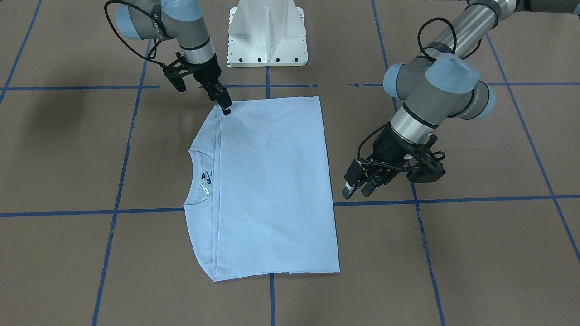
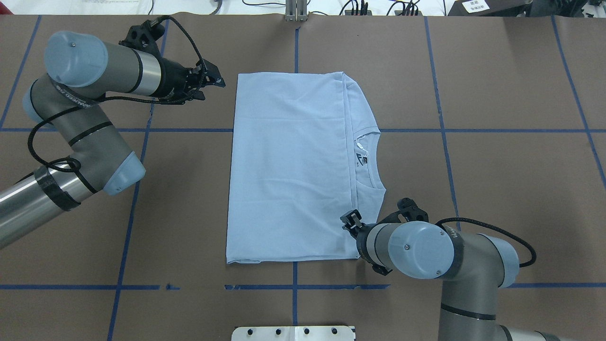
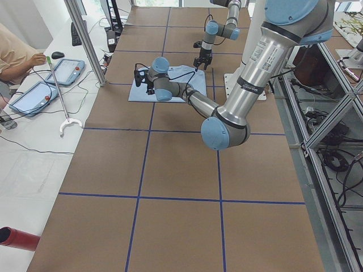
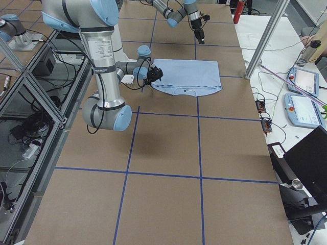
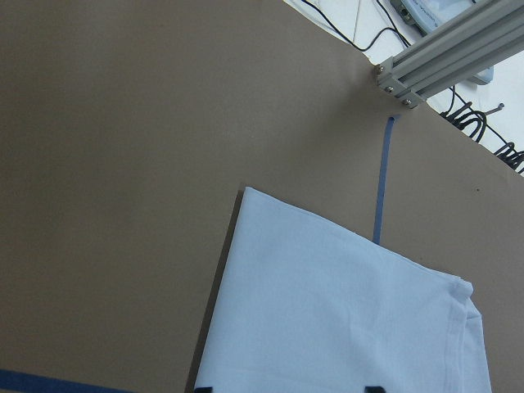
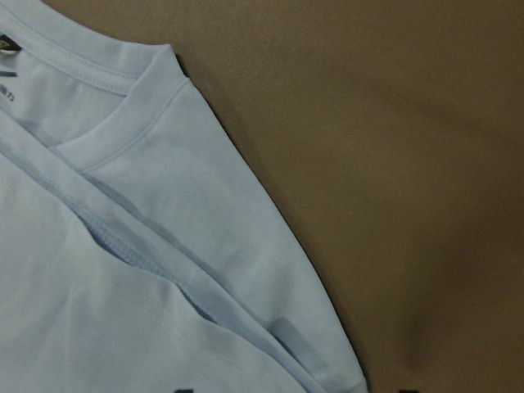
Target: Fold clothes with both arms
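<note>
The light blue T-shirt (image 2: 289, 166) lies flat on the brown table, folded into a rectangle, with its ribbed collar (image 2: 371, 161) and white neck tag (image 2: 360, 141) showing on the robot's right side. The chest print is hidden. My left gripper (image 2: 215, 83) is open and empty, hovering just off the shirt's far left corner; it also shows in the front view (image 1: 359, 190). My right gripper (image 2: 350, 220) is open, low over the shirt's near right corner by the fold edge (image 1: 225, 107). The right wrist view shows the collar and the layered fold (image 6: 123, 246).
The white pedestal base (image 1: 267, 36) stands at the robot's table edge, just behind the shirt. Blue tape lines (image 2: 293, 130) grid the table. An aluminium post (image 5: 409, 82) stands at the far edge. An operator (image 3: 14, 54) sits beyond the far side with tablets.
</note>
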Robot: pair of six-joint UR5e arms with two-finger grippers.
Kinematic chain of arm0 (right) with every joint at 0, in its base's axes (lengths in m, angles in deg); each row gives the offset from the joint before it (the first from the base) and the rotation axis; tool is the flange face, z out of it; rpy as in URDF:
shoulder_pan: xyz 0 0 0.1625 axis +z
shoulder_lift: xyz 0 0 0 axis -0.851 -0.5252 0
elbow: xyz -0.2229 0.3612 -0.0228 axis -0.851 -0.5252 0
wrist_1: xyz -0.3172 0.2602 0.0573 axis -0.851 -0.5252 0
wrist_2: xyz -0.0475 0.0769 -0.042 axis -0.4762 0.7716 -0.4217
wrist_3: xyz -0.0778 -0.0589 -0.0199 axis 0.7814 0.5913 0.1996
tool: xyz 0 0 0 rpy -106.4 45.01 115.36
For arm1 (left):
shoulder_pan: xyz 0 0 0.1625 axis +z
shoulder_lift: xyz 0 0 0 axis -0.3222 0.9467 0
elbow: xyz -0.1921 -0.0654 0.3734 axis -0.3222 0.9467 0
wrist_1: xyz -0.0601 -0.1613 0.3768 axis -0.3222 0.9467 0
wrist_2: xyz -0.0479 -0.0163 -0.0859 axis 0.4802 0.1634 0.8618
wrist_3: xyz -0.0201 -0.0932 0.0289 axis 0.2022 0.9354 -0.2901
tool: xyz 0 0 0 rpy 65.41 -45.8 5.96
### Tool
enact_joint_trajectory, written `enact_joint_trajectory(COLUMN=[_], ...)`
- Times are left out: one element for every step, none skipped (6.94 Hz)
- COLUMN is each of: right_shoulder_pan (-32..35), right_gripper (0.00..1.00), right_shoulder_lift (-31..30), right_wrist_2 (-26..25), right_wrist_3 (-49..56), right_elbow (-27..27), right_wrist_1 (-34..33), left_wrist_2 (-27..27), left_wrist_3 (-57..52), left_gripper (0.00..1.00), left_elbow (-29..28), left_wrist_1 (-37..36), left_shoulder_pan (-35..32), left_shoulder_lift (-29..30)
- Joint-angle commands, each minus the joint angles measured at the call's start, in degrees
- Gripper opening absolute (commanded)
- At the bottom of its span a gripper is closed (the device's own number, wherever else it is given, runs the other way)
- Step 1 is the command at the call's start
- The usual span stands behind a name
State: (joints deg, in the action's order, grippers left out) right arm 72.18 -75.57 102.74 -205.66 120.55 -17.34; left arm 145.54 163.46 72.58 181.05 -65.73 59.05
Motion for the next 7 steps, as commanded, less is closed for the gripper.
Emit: enact_joint_trajectory(right_shoulder_pan=[-0.33, 0.02, 0.28, 0.29, 0.37, 0.55, 0.64], right_gripper=[0.9, 0.89, 0.89, 0.85, 0.45, 0.0, 0.0], right_shoulder_lift=[-0.11, -0.11, -0.02, -0.02, 0.16, 0.33, 0.33], right_wrist_2=[-0.11, -0.11, -0.11, -0.11, 0.15, 0.5, 0.59], right_wrist_3=[0.31, 0.74, 1.27, 1.36, 1.28, 1.28, 1.28], right_elbow=[-0.52, -1.22, -1.66, -2.02, -1.93, -1.41, -1.14], right_wrist_1=[-0.1, -0.1, -0.1, -0.1, -0.1, -0.1, -0.1], left_wrist_2=[-0.01, -0.01, -0.01, -0.01, -0.01, -0.01, -0.1], left_wrist_3=[0.04, -0.05, 0.04, 0.04, -0.05, -0.05, -0.05], left_gripper=[0.69, 0.69, 0.69, 0.69, 0.69, 0.69, 0.69], left_elbow=[0.0, 0.0, 0.09, 0.01, 0.0, 0.09, 0.09], left_wrist_1=[0.0, 0.0, 0.0, 0.0, 0.0, 0.0, 0.0], left_shoulder_pan=[0.09, 0.09, 0.09, 0.09, 0.09, 0.09, 0.09], left_shoulder_lift=[-0.03, -0.03, -0.03, -0.03, -0.03, -0.03, -0.03])
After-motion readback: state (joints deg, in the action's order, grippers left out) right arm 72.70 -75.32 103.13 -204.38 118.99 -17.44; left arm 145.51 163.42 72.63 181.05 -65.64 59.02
